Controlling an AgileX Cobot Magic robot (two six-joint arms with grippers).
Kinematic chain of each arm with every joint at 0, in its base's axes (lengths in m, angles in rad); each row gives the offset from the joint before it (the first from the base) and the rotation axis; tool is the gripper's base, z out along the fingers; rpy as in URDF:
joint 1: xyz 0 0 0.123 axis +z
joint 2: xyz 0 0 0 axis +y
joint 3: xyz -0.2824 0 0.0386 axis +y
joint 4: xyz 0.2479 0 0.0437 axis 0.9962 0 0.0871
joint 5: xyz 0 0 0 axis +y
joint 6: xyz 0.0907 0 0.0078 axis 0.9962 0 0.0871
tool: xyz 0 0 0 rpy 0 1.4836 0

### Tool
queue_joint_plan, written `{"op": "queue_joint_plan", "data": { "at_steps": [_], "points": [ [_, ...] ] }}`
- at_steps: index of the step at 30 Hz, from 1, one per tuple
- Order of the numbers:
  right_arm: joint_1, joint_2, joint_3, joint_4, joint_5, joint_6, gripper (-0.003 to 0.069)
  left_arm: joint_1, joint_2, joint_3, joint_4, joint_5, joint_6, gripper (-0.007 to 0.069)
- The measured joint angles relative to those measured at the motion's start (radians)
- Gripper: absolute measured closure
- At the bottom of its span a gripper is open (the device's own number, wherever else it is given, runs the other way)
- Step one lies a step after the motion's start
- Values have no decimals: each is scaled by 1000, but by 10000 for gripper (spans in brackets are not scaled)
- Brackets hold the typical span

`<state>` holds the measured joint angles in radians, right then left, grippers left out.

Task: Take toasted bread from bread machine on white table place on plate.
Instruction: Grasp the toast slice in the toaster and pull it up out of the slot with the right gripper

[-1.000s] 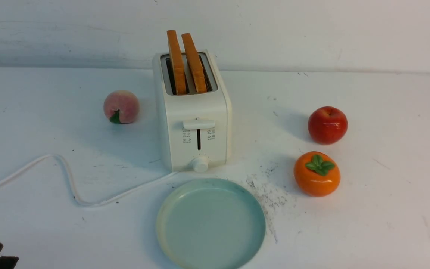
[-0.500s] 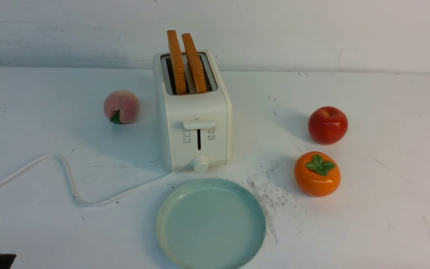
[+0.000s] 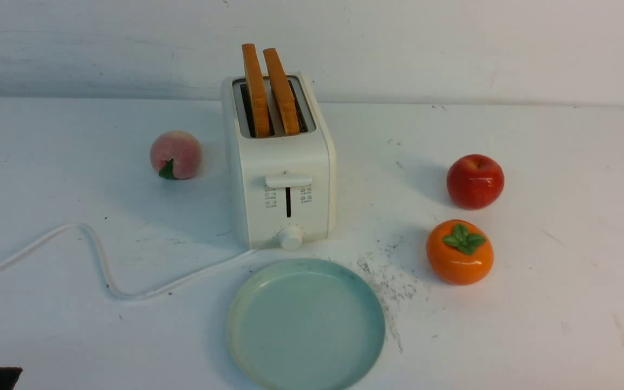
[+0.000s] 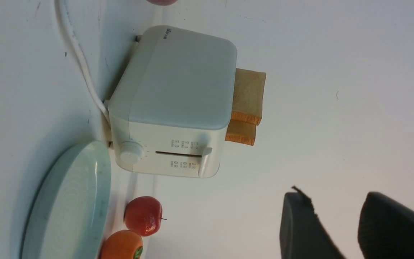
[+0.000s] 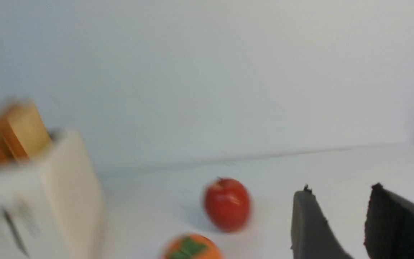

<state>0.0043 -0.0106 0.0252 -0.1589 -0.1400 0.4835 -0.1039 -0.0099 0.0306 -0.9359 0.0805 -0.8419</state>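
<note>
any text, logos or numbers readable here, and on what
No text here can be quoted.
Brand mark on the toaster, at the edge of one side: too small to read.
Button labels on its front, either side of the lever slot: too small to read.
Elsewhere: none.

Toaster (image 3: 282,184) is showing cream-white, toast slices (image 3: 256,92) orange-brown crust on tan faces, plate (image 3: 306,325) pale blue-green, apple (image 3: 475,181) red, persimmon (image 3: 460,252) orange with green leaves, peach (image 3: 176,154) pink, table (image 3: 561,244) white with dark speckles.
</note>
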Motion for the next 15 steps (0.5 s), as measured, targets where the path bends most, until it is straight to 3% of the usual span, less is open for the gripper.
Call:
{"op": "queue_joint_plan", "data": {
  "at_steps": [5,8,15],
  "points": [
    [0,0,0,70,-54,473,419,0,0,0,0,19,42,386],
    [0,0,0,59,-53,592,419,0,0,0,0,31,46,386],
    [0,0,0,1,-61,631,419,0,0,0,1,34,54,386]
  ]
}}
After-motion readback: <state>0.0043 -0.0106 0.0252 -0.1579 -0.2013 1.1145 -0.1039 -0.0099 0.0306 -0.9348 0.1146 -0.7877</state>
